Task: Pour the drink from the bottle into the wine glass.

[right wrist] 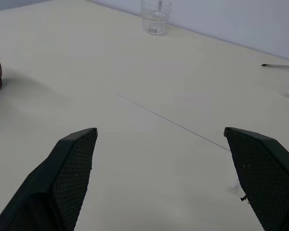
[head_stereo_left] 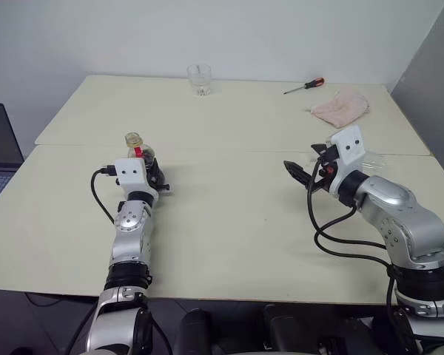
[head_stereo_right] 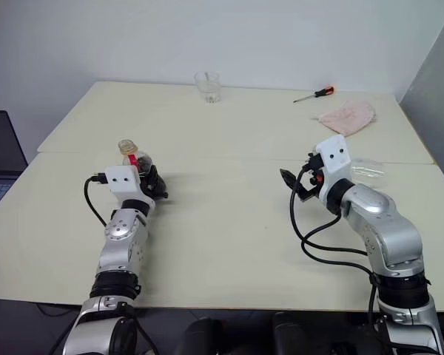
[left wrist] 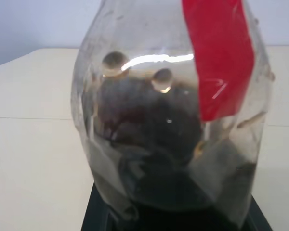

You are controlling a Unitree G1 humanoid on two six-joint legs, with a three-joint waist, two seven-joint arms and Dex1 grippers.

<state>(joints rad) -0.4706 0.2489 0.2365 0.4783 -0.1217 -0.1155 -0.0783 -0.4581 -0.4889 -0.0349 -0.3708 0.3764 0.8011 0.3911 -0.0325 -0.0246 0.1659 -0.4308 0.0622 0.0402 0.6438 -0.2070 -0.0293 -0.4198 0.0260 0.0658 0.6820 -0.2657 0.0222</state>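
Showing bottle [head_stereo_left: 136,147] upright on tabletop [head_stereo_left: 237,222], w/ left claw [head_stereo_left: 152,176] right at its body; whether the claw is clamped or slack can't be told. Drink [left wrist: 149,125] sits low in the body. Right claw [head_stereo_left: 302,176] is spread wide, empty. Before lifting, seat the grip squarely on the body & keep the neck up. Red label [left wrist: 221,57]: no legible text.

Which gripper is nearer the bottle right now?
Left. The left gripper is right at the bottle, which stands between its fingers. The right gripper is well off to the bottle's right, fingers wide open over bare table.
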